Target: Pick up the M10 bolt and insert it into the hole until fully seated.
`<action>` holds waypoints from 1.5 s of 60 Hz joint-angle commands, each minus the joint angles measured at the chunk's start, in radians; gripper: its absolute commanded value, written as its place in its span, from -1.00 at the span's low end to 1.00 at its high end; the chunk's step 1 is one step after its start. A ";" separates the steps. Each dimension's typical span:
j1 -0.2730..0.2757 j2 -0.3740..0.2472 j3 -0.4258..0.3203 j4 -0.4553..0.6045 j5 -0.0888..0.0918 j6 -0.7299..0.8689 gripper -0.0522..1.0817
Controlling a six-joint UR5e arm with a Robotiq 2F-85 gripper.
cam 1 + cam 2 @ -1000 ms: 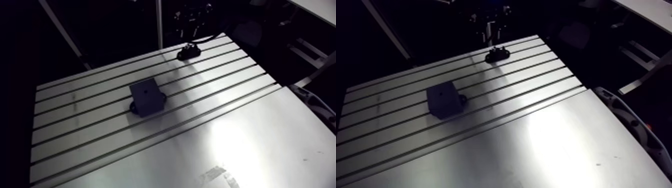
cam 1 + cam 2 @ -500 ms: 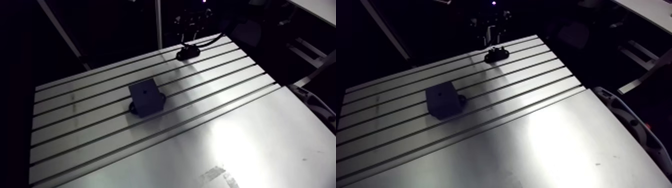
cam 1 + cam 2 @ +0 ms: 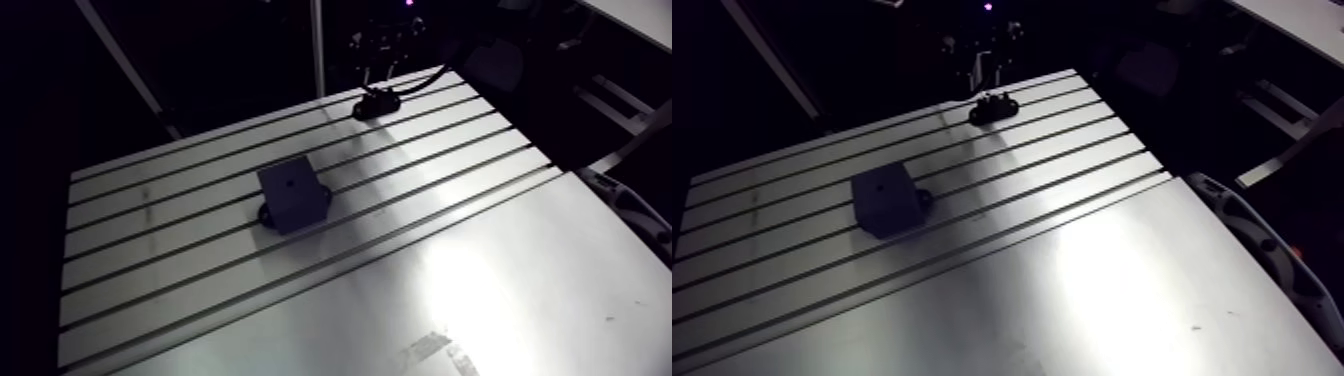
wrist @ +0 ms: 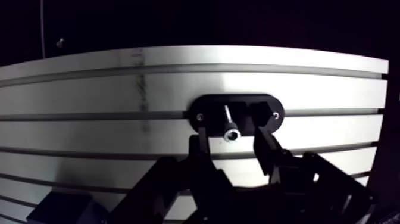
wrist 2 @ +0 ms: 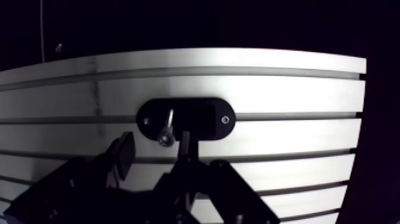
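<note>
We see a slotted aluminium table (image 3: 480, 300), brightly lit, with long grooves running across its far half and a smooth plate on the near half. At the table's far edge hangs the gripper (image 4: 230, 142), black and two-fingered, pointing down. In the wrist view its fingers (image 4: 199, 149) are spread apart, with a gap on each side of what stands between them, so they grip nothing.

Near the middle of the grooved area sits a dark block (image 3: 293, 195), roughly cube-shaped, well apart from the gripper. Directly under the gripper, lying across one groove, is a flat black oval holder (image 4: 208, 107) with a small screw at each end.

The M10 bolt (image 4: 228, 122) is in this holder: a silvery bolt with its socket head toward the wrist camera and its shank running down into the holder's middle. It lies between the two fingers, touching neither.

Smallest of all, a round hole (image 3: 288, 183) shows in the block's top face.
</note>
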 commanded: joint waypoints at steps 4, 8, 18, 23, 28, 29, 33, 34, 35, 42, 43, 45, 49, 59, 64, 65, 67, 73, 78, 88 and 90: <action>-0.001 0.011 0.000 -0.005 -0.002 0.000 -0.05; -0.001 0.012 0.000 -0.006 -0.003 0.000 -0.05; -0.001 0.018 0.000 -0.007 -0.003 0.000 -0.05; -0.001 0.020 -0.001 -0.011 -0.004 0.000 -0.05; -0.001 0.024 0.000 -0.013 -0.004 0.000 -0.04; -0.001 0.024 0.000 -0.013 -0.004 0.000 -0.04; -0.001 0.025 0.000 -0.013 -0.004 0.000 -0.04; -0.001 0.025 0.000 -0.013 -0.004 0.000 -0.04; -0.001 0.025 0.000 -0.013 -0.004 0.000 -0.04; -0.001 0.026 -0.001 -0.013 -0.004 0.000 -0.04; -0.001 0.026 -0.001 -0.013 -0.004 0.000 -0.04; -0.001 0.026 -0.001 -0.013 -0.004 0.000 -0.03; -0.001 0.027 -0.003 -0.013 -0.005 0.000 -0.02; -0.001 0.028 0.000 -0.013 -0.006 0.000 0.00; -0.001 0.028 0.001 -0.013 -0.006 0.000 0.00; -0.001 0.028 0.000 -0.013 -0.007 0.000 0.00; -0.001 0.028 0.001 -0.013 -0.006 0.000 0.00; -0.001 0.029 0.002 -0.013 -0.007 0.000 0.00; -0.001 0.034 0.002 -0.013 -0.007 0.000 0.00; -0.001 0.034 0.002 -0.014 -0.007 0.000 0.00; -0.001 0.035 0.002 -0.014 -0.007 0.000 0.00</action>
